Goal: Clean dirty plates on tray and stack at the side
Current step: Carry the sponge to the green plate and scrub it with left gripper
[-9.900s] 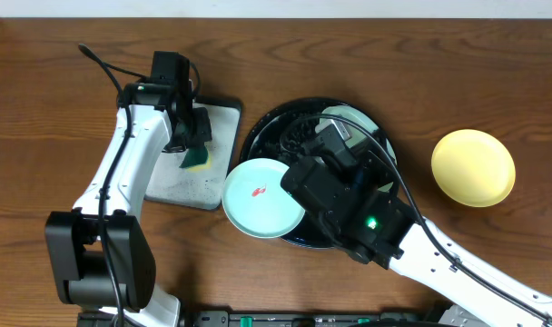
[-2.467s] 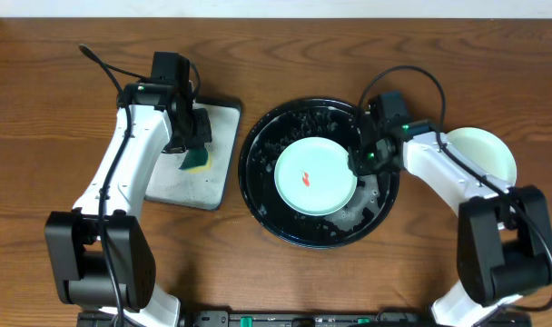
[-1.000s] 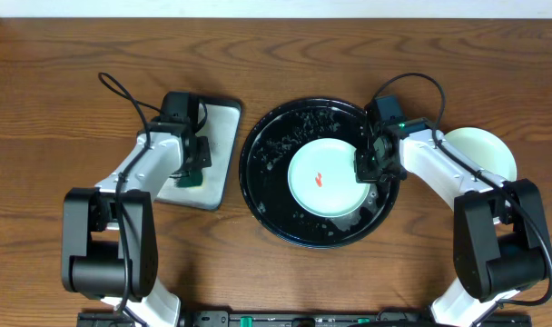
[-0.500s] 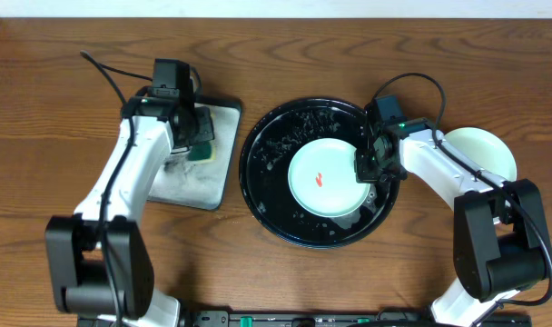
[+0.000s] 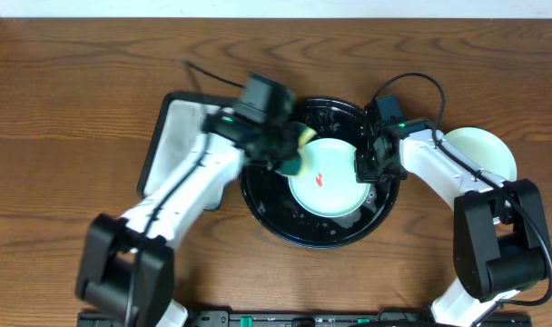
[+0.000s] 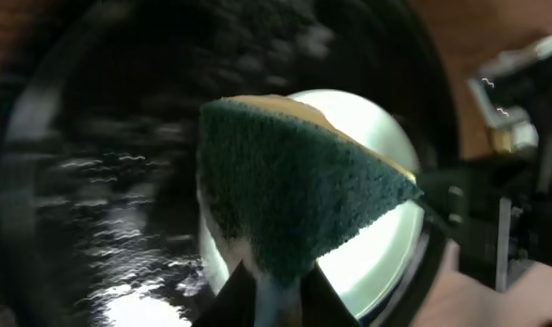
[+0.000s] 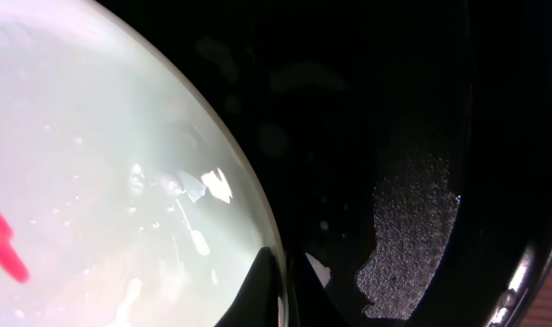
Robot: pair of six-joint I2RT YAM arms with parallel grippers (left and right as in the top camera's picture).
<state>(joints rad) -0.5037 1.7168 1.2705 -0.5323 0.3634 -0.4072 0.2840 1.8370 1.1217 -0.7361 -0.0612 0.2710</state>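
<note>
Overhead view of a brown wooden table (image 5: pixel 58 64) with two white robot arms reaching inward. At the centre sits the round, glossy black tray (image 5: pixel 267 195), wet and speckled with droplets. One pale mint plate (image 5: pixel 335 186) lies flat inside it, towards the right side, with a small red smear (image 5: pixel 320 179) near its middle.

The left gripper (image 5: pixel 285 154) hangs over the plate's upper left edge, clenched on a sponge (image 5: pixel 300 150) that is yellow on one face and dark green on the other. The left wrist view shows the green scouring face (image 6: pixel 294 209) pinched between the fingers, well above the plate, not touching it. This arm looks blurred.

The right gripper (image 5: pixel 363 166) is at the plate's right rim, its jaws closed tight. In the right wrist view the dark fingertips (image 7: pixel 258 286) pinch the pale rim, with the black tray floor alongside.

A second mint plate (image 5: pixel 480 156) rests on the table well to the right of the tray. A rectangular black-rimmed grey tray (image 5: pixel 167 136) lies to the left, partly behind the left arm.
</note>
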